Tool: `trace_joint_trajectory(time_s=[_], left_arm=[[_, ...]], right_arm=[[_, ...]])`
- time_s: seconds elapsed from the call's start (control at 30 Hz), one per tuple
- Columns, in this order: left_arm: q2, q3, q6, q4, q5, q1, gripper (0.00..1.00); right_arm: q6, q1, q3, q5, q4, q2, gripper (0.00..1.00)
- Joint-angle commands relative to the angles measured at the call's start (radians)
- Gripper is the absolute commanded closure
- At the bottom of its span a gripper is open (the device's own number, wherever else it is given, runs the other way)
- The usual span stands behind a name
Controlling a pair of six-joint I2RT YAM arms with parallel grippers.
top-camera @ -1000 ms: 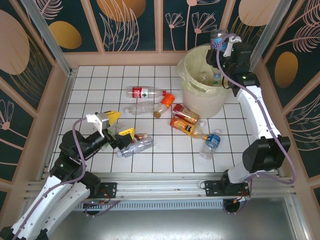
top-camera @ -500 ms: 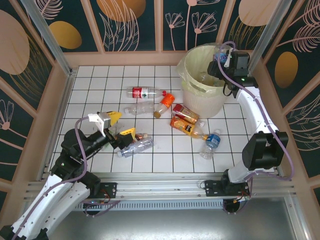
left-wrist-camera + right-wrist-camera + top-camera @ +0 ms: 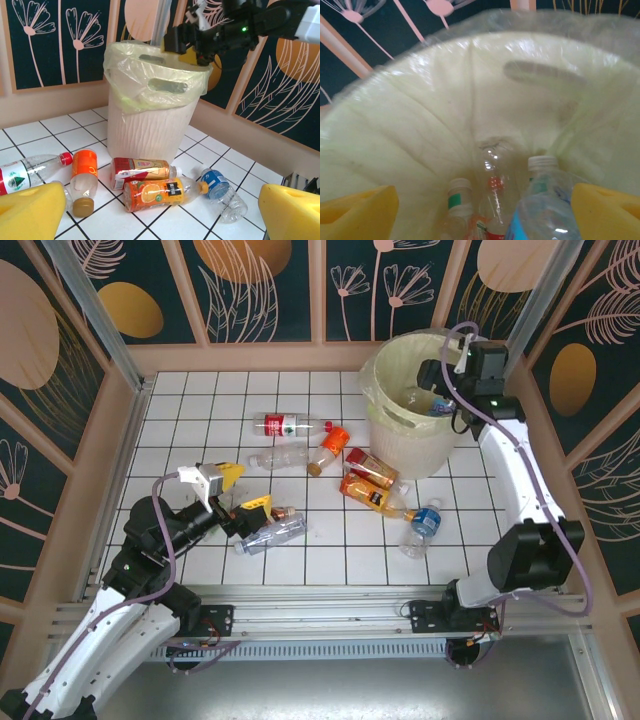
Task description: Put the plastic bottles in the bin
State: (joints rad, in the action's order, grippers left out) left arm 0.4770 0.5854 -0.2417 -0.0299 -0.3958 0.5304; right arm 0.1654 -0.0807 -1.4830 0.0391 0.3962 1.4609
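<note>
bottles (image 3: 492, 192), at least three, lie inside the bin (image 3: 400, 445) below my right gripper (image 3: 482, 210), its pads spread wide, while several loose bottles (image 3: 375, 490) wait on the tiles (image 3: 200, 400) where my left gripper (image 3: 160, 215), also splayed apart, hovers high up.

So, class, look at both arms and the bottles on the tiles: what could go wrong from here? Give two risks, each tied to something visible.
The right gripper hangs open at the rim of the bin, whose loose liner drapes over the edge; pulling out could snag it. The left gripper stands open high above the tiles where bottles lie; closing its pads up there would grip only air.
</note>
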Motion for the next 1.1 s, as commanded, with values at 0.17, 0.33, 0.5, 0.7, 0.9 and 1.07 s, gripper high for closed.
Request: trace_joint_trajectory(time_s=[0.17,0.33,0.5,0.7,0.9,1.07], left_arm=[[0.001,0.048,0.054,-0.045,-0.056,0.003,0.01],[-0.003,0.056,0.083,-0.075,-0.075,0.003,0.01],[-0.032,0.054,0.096,-0.076,-0.043,0.003,0.01],[-0.065,0.048,0.097,-0.062,-0.038,0.003,0.01],[-0.071,0.051,0.096,-0.058,-0.054,0.003,0.01],[-0.072,0.05,0.087,-0.048,-0.08,0.003,0.01]], right_arm=[[-0.123,-0.12,0.093,0.149,-0.003,-0.236,0.13],[-0.21,-0.274,0.134,0.247,0.112,-0.275,0.14],[-0.254,-0.422,0.223,0.351,0.131,-0.277,0.14],[-0.269,-0.533,0.321,0.395,0.065,-0.236,0.14],[-0.313,-0.65,0.347,0.337,0.065,-0.112,0.14],[-0.316,-0.746,0.36,0.291,0.019,-0.006,0.11]])
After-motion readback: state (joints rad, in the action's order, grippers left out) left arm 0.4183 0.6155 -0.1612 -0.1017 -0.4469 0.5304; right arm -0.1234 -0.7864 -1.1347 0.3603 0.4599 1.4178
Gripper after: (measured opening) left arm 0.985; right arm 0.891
